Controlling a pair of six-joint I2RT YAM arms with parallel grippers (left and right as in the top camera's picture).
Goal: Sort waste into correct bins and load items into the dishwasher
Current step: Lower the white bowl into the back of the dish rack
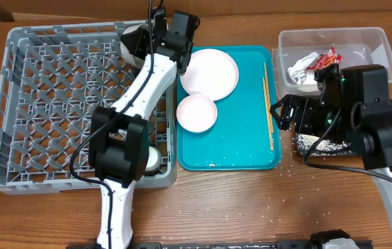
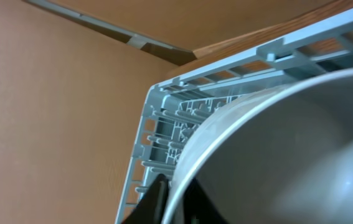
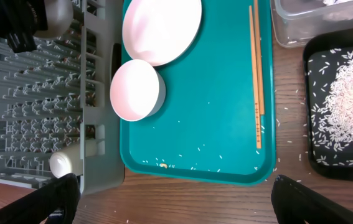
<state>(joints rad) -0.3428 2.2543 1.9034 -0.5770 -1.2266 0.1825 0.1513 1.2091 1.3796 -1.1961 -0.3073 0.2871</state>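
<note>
My left gripper (image 1: 155,41) is shut on the rim of a white bowl (image 1: 133,43) at the far right corner of the grey dish rack (image 1: 50,104); in the left wrist view the fingers (image 2: 173,199) pinch the bowl's rim (image 2: 276,162). A small white cup (image 1: 153,159) lies in the rack's near right corner. A white plate (image 1: 209,71), a second white bowl (image 1: 196,113) and wooden chopsticks (image 1: 268,104) lie on the teal tray (image 1: 237,149). My right gripper (image 1: 285,111) is open and empty above the tray's right edge; in the right wrist view it (image 3: 176,199) hovers over the tray's near rim.
The clear tub (image 1: 368,38) at the back right holds a crumpled napkin (image 1: 299,69) and the red wrapper (image 1: 325,59). The black tray (image 3: 316,93) holds white rice (image 3: 350,99). Loose rice grains lie on the teal tray and the table in front of it.
</note>
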